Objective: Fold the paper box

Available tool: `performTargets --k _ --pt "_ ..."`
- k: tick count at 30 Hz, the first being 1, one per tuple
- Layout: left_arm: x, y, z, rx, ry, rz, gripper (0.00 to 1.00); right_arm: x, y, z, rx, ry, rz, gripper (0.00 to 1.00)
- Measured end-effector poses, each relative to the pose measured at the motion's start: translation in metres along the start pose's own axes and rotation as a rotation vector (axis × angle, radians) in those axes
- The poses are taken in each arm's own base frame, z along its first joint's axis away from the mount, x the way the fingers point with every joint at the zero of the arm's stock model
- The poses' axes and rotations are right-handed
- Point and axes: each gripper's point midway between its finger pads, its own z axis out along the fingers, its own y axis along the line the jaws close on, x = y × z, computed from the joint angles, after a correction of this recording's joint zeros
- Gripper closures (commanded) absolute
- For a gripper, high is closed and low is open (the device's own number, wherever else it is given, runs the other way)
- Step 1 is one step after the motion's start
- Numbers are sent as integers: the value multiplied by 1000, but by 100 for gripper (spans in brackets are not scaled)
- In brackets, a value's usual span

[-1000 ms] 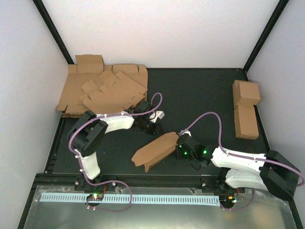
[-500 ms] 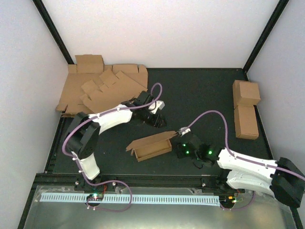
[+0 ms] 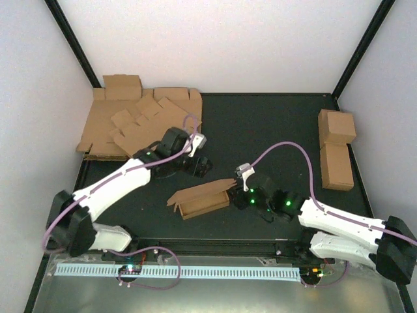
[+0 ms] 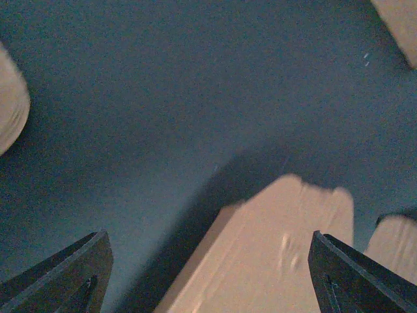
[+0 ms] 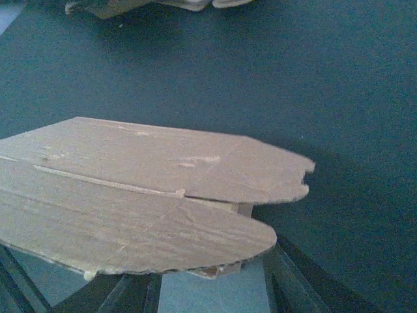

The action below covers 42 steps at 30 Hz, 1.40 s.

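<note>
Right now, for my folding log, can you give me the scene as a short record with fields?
paper box: partly folded, a long low tray open on top, lying on the dark mat between the two arms
left end effector: open, holding nothing, on the far side of the box and apart from it
right end effector: jaws apart at the box's right-end flaps; contact unclear
flat blanks: stacked in the far left corner
finished cartons: two, closed, along the right edge

Flat blanks (image 3: 140,120) stacked far-left; two, perhaps finished, cartons (image 3: 337,127) far-right.
</note>
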Motion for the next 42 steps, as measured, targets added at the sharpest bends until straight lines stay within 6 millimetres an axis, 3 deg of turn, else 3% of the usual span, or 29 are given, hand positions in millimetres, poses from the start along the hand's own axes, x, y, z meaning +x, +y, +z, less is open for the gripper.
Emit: performTargets --k 3,5,13,17,20,27,36,42 --pt "30 9 -21 -43 -8 -6 13 -10 6 1 -13 -17 -35 52" --pt "39 13 -40 -67 -51 -10 13 -16 11 1 -27 -30 -50 51" --pt "39 22 -117 -156 -327 -43 1 -41 27 15 -40 -38 -90 46" --pt "43 14 -140 -115 -413 -23 1 -48 30 21 -37 -38 -112 45" --pt "48 6 -131 -67 -368 -4 1 -52 32 23 -39 -41 -125 45" --pt "72 -14 -80 -21 -77 85 9 -53 35 32 -42 -24 -137 45" --pt "67 -24 -57 -93 102 195 21 -57 37 34 -45 -30 -135 45" --pt "75 -15 -48 -165 205 243 45 -58 35 34 -41 -32 -134 45"
